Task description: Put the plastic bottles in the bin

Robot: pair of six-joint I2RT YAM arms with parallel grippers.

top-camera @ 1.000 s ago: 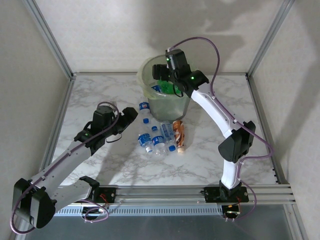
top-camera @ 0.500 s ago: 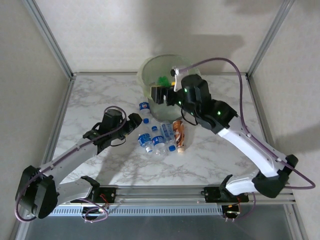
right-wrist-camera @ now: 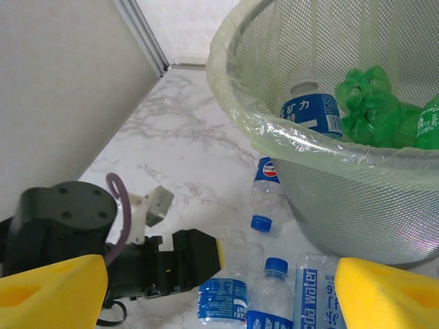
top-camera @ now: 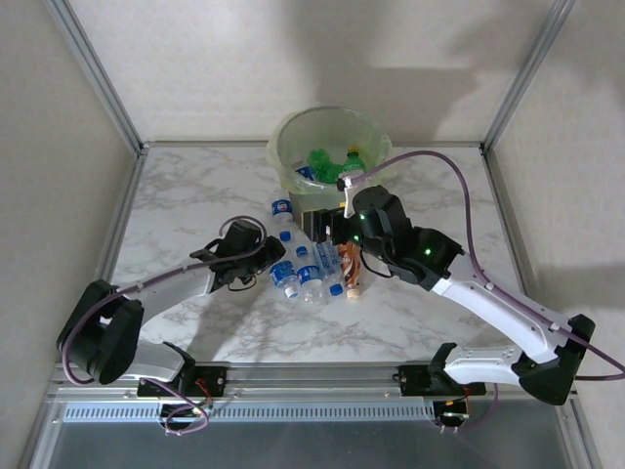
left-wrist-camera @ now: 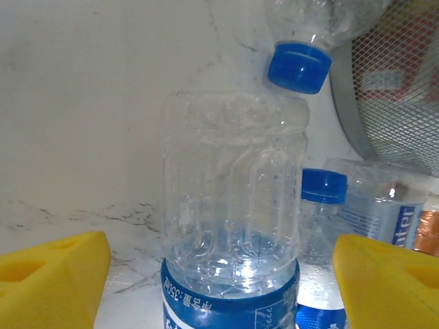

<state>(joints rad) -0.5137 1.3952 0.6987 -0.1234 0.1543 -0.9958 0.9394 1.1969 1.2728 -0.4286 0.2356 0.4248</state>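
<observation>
Bottles [top-camera: 308, 269] not yet binned lie in a tight cluster on the marble table [top-camera: 186, 195], just in front of the bin [top-camera: 278, 156], which stands at the far middle. Others lie inside it: green bottles [top-camera: 320, 159] and a blue-labelled bottle [right-wrist-camera: 312, 110]. An orange-labelled bottle [top-camera: 352, 266] closes the cluster's right side.

I find the left gripper [top-camera: 276, 256] low at the cluster's left edge, jaws wide and gripping nothing. Its wrist view shows a clear bottle [left-wrist-camera: 230, 205] between the yellow fingers [left-wrist-camera: 51, 274], with a gap on each side. A neighbour's blue cap [left-wrist-camera: 298, 65] sits just behind that bottle, and the bin's mesh wall [left-wrist-camera: 398, 103] lies beyond to the right.

The right gripper [top-camera: 320, 230] hangs above the cluster near the bin's front wall, jaws likewise wide and empty. Both arms crowd the same spot.

Bare table lies to the left and right of the cluster, bounded by the enclosure's side walls.

From overhead I get the layout of the arms. The right wrist view adds the bag rim [right-wrist-camera: 274, 130] folded over the mesh.
</observation>
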